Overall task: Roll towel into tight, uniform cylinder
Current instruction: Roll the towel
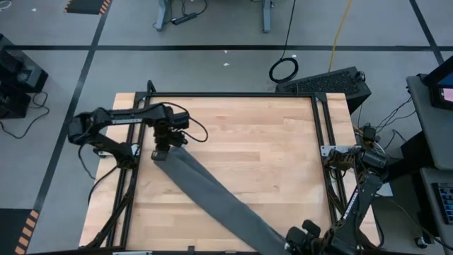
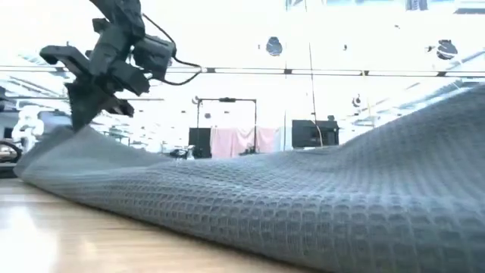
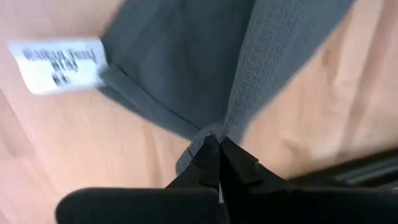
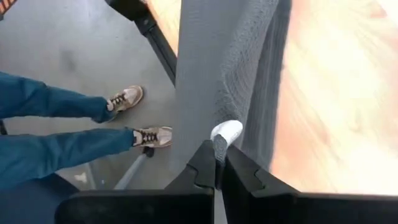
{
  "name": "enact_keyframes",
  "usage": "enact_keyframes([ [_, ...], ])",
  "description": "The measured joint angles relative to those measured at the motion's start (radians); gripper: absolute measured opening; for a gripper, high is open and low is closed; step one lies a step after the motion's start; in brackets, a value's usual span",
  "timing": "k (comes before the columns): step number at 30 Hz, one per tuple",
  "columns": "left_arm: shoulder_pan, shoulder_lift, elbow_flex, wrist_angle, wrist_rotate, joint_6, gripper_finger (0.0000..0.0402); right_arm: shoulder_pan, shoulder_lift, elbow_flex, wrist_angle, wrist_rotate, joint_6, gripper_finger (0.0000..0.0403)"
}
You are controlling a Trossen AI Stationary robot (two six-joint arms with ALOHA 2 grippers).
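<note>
High view: the towel (image 1: 212, 195) lies stretched as a long dark grey band diagonally across the wooden table (image 1: 269, 142), from near the table's left edge down to its near right corner, where it runs out past the edge. Left gripper (image 1: 160, 151) sits at the band's upper-left end — fingers pinched shut on the cloth there. Left wrist view shows this close up: the two dark fingertips (image 3: 214, 149) meet on a bunched fold of waffle-weave fabric, w/ the white tag (image 3: 57, 65) lying on the wood just beside the towel's hem. Right gripper (image 1: 306, 237) is at the opposite end, at the near right corner, also closed tight on the towel; in the right wrist view its fingers (image 4: 214, 163) clamp a gathered edge with a bit of white showing at the pinch. Beyond the table edge in that view — a person's legs in blue trousers and tan shoes (image 4: 152, 135) on the grey floor. Low view: towel sags between the two held ends, its middle resting on the tabletop.
</note>
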Motion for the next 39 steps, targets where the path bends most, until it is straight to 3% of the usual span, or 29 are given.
enact_keyframes([
  [8, 0.002, 0.107, 0.000, 0.113, -0.013, 0.054, 0.0000, 0.014, 0.064, 0.000, 0.183, -0.105, 0.059, 0.0000],
  [23, 0.001, 0.151, 0.000, 0.224, -0.064, 0.047, 0.0000, 0.014, 0.068, 0.000, 0.042, -0.204, 0.082, 0.0000],
  [28, 0.001, 0.151, 0.000, 0.223, -0.064, 0.046, 0.0019, 0.014, 0.069, 0.000, 0.035, -0.223, 0.061, 0.0003],
  [32, 0.001, 0.151, 0.000, 0.245, -0.074, 0.029, 0.0041, 0.014, 0.069, 0.000, 0.014, -0.229, 0.070, 0.0027],
  [39, 0.002, 0.151, 0.005, 0.290, -0.122, -0.010, 0.0084, 0.014, 0.068, 0.000, -0.015, -0.231, 0.110, 0.0104],
])
